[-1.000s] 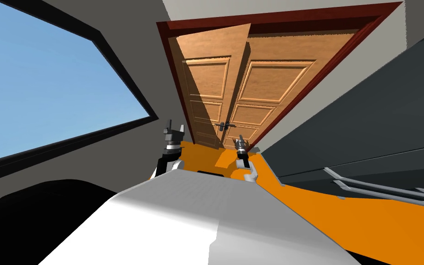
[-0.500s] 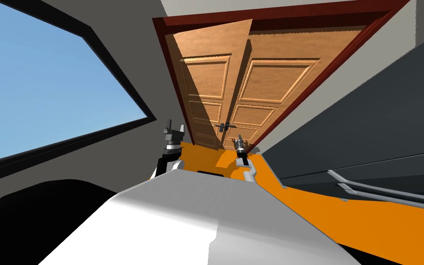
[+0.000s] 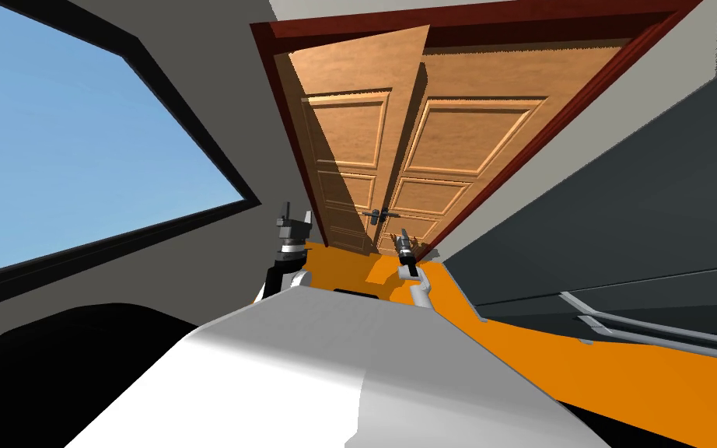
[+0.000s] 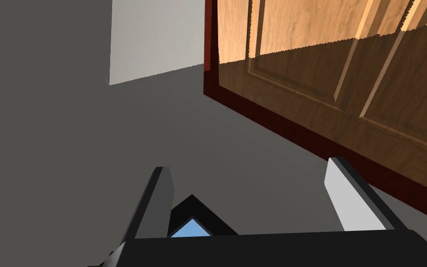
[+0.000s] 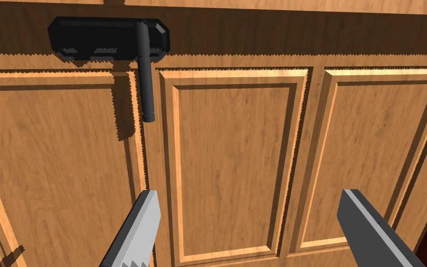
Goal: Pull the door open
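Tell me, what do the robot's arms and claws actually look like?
Each claw is a dark, boxy body carrying two thin, flat, light grey, blade-shaped fingers. The left claw has a dark grey base on a black and white left forearm. The right claw looks slimmer, on a light grey right forearm.

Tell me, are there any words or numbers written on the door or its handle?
No words, numbers or signs can be read anywhere. The wooden door has plain panels, the black handle is bare, and the dark red frame and grey wall carry no writing.
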Motion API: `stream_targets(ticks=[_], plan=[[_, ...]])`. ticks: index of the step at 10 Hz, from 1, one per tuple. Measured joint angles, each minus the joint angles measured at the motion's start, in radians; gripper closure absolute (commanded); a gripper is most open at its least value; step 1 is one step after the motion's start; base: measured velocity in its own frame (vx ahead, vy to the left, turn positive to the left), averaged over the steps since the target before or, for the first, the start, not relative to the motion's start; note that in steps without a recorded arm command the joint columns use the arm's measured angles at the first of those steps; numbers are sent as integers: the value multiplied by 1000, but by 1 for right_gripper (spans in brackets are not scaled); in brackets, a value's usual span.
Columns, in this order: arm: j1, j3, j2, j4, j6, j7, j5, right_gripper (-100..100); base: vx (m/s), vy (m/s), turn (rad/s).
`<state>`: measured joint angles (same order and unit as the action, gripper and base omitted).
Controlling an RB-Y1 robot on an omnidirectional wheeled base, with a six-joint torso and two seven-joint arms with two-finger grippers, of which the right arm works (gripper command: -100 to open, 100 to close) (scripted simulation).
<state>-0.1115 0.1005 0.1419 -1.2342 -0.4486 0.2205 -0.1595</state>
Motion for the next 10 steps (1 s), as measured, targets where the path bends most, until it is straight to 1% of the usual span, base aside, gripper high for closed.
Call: stream_targets(ticks=[2,3,5,7,9,10], plan=[[-25,6,10,46,-4,10,0,-100,83,15,-11],[-43,10,11,79,-8,12,-2,-100,91,21,-14],[-81,18,19,146,-16,21,-4,-100,88,-5,-11],[-111,24,22,196,-15,29,-8,-100,101,12,-12],[-150,33,27,263,-22,35,-11,-100,108,10,-12],[-162,35,28,282,-20,39,-13,-100,89,-3,-11]])
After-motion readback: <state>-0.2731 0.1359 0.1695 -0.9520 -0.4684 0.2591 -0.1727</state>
